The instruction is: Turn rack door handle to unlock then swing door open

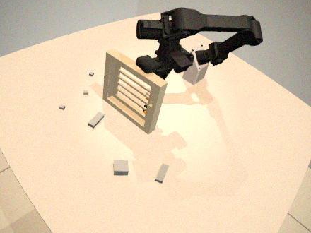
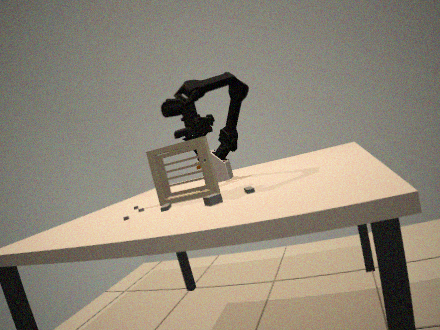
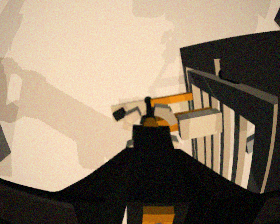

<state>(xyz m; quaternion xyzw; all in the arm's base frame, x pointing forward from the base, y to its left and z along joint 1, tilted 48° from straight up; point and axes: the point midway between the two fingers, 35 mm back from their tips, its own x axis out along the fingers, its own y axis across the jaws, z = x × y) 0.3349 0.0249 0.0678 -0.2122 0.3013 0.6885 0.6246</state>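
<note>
Black gripper (image 3: 153, 155) clenched on an orange handle (image 3: 162, 122), beside the slatted rack (image 1: 159, 106) (image 2: 213, 170) (image 3: 265, 145), contents unclear.

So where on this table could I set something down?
In the top view, there's room below the square grey block and right of the narrow block, partly shadowed. It's crowded at the rack, where the black arm reaches in.

The arm (image 1: 226, 22) (image 2: 210, 83) is matte black, with boxy links and a pale grey, wedge-shaped base (image 1: 198, 74) (image 2: 226, 171).
</note>
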